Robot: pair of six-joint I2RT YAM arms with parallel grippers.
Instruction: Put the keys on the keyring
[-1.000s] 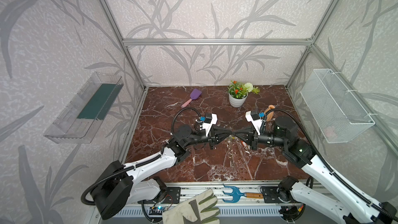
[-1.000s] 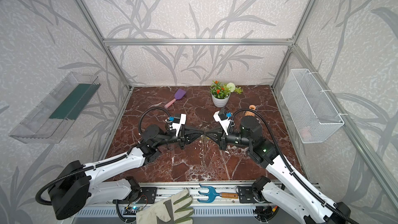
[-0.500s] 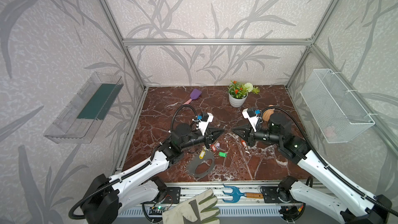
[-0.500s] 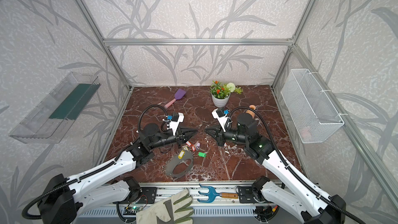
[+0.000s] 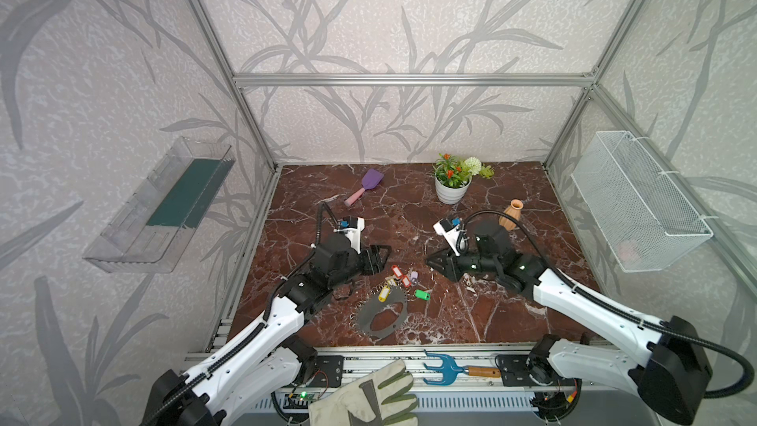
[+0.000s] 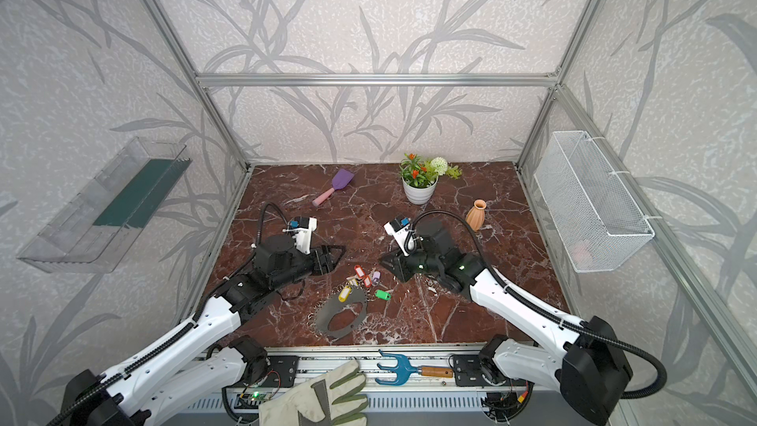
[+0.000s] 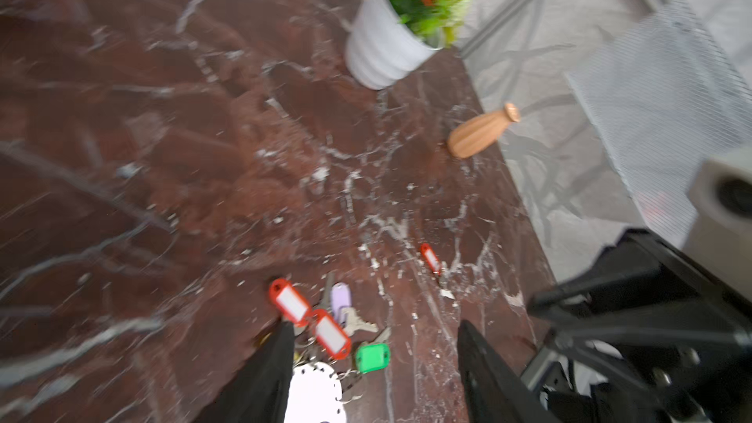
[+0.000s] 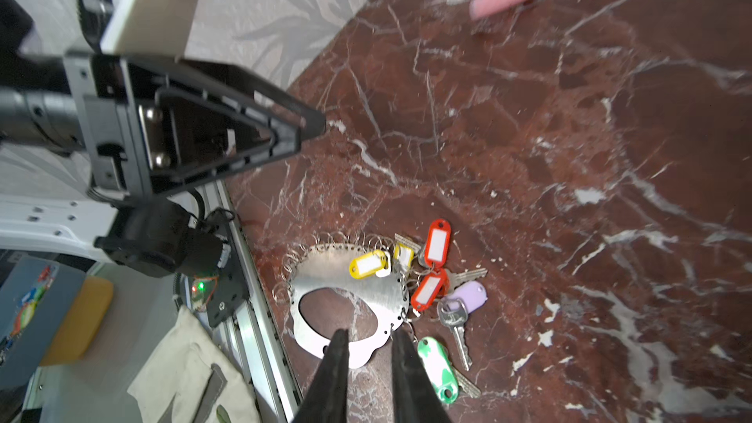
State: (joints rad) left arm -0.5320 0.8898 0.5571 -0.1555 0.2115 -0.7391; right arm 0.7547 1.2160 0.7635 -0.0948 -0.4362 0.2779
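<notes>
ok so both arms point in at each other over the middle of the marble bench (image 5: 471, 321). The left tool (image 5: 383, 260) sits just left of centre in both top views, and its fingers (image 7: 268, 372) are spread wide with nothing between them. The right tool (image 5: 429, 261) is just right of centre, pinched to a narrow gap, and the right wrist view shows nothing in that gap. The keyring (image 5: 362, 319) lies flat in the lower middle of both top views, below the 2 tools and near the bench's front edge. The keys (image 5: 405, 280) are piled at its upper right edge, between the tools: 2 red tags, a lilac one and a green one just beside the band, with yellow ones lying on it. Can't tell which are actually hooked on. Further back there's a purple scoop (image 5: 372, 180), a potted plant (image 5: 450, 192) and a little vase (image 5: 510, 219). A glove (image 5: 368, 399) and a blue rake (image 5: 440, 368) sit at the bottom edge.
</notes>
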